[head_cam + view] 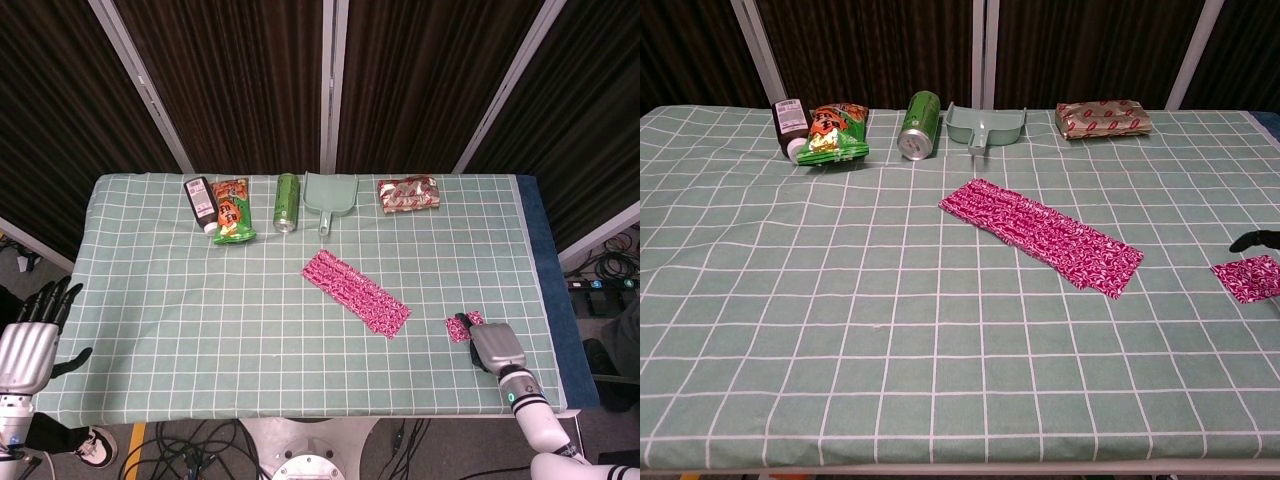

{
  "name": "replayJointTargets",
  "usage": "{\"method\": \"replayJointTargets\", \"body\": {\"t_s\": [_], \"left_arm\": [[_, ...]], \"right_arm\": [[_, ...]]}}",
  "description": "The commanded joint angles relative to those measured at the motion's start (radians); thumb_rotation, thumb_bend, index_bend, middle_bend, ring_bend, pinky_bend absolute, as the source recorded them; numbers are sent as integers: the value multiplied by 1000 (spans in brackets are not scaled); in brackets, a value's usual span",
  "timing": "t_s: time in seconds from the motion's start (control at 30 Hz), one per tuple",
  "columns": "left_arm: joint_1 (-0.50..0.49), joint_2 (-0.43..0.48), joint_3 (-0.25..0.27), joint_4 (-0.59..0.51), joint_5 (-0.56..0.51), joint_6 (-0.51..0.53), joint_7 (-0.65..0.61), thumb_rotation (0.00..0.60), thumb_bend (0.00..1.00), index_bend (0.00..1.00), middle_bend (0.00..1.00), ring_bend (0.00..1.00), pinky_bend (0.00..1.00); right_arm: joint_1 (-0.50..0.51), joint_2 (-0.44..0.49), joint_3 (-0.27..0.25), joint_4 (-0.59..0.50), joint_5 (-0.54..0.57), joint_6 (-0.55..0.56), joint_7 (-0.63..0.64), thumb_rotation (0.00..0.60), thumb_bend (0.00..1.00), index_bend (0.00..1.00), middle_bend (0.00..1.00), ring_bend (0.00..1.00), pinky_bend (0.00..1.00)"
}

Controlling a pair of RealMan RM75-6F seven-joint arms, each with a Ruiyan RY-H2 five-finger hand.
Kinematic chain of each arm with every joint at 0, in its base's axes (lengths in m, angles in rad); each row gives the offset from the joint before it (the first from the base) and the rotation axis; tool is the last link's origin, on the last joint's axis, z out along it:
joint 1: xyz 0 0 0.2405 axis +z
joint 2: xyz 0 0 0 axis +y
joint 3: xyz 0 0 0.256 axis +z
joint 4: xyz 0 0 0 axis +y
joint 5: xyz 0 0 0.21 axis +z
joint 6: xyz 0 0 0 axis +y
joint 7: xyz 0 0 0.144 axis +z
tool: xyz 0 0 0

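Green grid-checked tablecloth [200, 300], dark curtains [240, 80] behind. Small pink patterned cloth scrap [464, 326], flat near right edge, right hand's finger just above it. Left hand [25, 345] spread, off left edge.

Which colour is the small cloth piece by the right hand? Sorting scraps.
Pink-red with a pale speckled pattern; the chest view shows it best.
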Motion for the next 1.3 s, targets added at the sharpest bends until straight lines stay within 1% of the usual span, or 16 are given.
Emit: {"method": "replayJointTargets", "body": {"t_s": [0.03, 0.17, 0.3, 0.5, 0.6, 0.7, 1.0, 1.17, 1.3], "left_arm": [[0, 0, 0, -1, 0, 1, 1, 600, 167, 79, 11, 0, 146], [3, 2, -1, 3, -5, 2, -6, 600, 167, 79, 11, 0, 146], [6, 5, -1, 8, -8, 4, -17, 600, 167, 79, 11, 0, 146], [6, 11, -3, 13, -10, 6, -31, 600, 167, 79, 11, 0, 146], [7, 12, -4, 15, -11, 6, -37, 600, 168, 79, 11, 0, 146], [10, 11, -6, 20, -14, 10, -45, 600, 167, 79, 11, 0, 119], [15, 22, -8, 25, -21, 14, -67, 600, 167, 79, 11, 0, 110], [17, 19, -5, 35, -24, 11, -72, 600, 168, 79, 11, 0, 110], [21, 18, -4, 47, -18, 17, -87, 600, 168, 79, 11, 0, 110]], "right_arm": [[13, -3, 22, -38, -30, 22, -18, 600, 985, 120, 858, 835, 759], [51, -26, 41, -74, -1, 10, -87, 600, 986, 108, 858, 836, 759], [104, -64, 63, -91, 79, -20, -159, 600, 986, 106, 858, 835, 759], [171, -102, 82, -101, 191, -40, -231, 600, 990, 101, 858, 836, 759], [199, -114, 88, -101, 249, -43, -255, 600, 990, 102, 858, 836, 759], [225, -124, 93, -97, 301, -46, -268, 600, 990, 101, 858, 836, 759], [290, -158, 87, -55, 407, -69, -287, 600, 990, 101, 858, 836, 759], [311, -172, 69, -40, 437, -73, -294, 600, 990, 101, 858, 836, 759], [318, -172, 53, -43, 432, -71, -288, 600, 990, 101, 858, 836, 759]]}}
